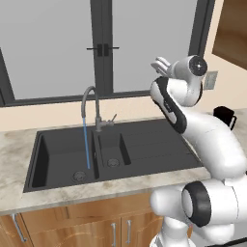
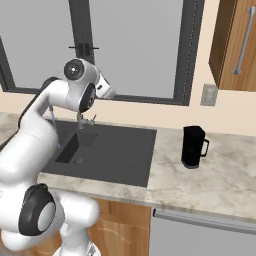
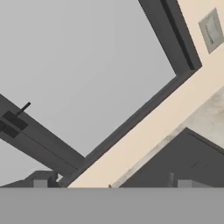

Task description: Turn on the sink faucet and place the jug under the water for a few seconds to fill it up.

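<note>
One arm: raised in the upper right of the left base view, its fingers (image 1: pixel 161 65) spread wide and empty
Water (image 1: pixel 87 144): already running from the sink faucet (image 1: pixel 91 103) into the sink (image 1: pixel 144 144), left basin
Jug (image 2: pixel 193 146): upright on the surface (image 2: pixel 225 175) at mid-right of the right base view, handle turned right
Key relation: jug stands well apart from the fingers, lower and right of them, so the next reach likely goes down and right

Flat, even rendered light with no glare; the window (image 1: pixel 53 48) reads as plain pale grey. Shadows are faint, darkest inside the sink (image 1: pixel 62 154). Edges look soft and slightly blurred, perhaps from low resolution.
</note>
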### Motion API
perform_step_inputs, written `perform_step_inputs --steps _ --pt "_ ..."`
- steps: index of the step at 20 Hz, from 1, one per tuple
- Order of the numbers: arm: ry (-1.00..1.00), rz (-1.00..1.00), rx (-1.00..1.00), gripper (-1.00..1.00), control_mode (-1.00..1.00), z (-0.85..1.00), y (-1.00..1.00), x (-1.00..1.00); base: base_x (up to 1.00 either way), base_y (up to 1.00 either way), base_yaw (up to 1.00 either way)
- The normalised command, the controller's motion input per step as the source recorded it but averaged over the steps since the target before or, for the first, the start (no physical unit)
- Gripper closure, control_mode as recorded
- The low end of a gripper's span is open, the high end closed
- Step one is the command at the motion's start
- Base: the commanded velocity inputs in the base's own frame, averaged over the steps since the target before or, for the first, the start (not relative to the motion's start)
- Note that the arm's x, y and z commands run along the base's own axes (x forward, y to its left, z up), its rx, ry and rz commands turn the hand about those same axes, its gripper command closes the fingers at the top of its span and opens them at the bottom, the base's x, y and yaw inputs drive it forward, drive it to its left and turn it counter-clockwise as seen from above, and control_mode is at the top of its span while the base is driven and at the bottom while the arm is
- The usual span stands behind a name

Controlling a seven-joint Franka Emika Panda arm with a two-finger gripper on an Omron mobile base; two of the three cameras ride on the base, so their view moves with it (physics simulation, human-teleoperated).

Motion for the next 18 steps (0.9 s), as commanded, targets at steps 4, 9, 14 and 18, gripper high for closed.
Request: perform_step_inputs --steps 4,9,14,18 --pt "0.03 0.07 -0.04 -1.00 -1.00 -0.05 0.00 -0.88 0.00 0.00 0.00" --pt "0.00 0.15 -0.10 -1.00 -1.00 -0.10 0.00 -1.00 0.00 0.00 0.00" --pt "-0.06 0.08 -0.09 -1.00 -1.00 -0.11 0.00 -1.00 0.00 0.00 0.00" --pt "0.00 0.01 -0.06 -1.00 -1.00 -0.04 0.00 -0.23 0.00 0.00 0.00"
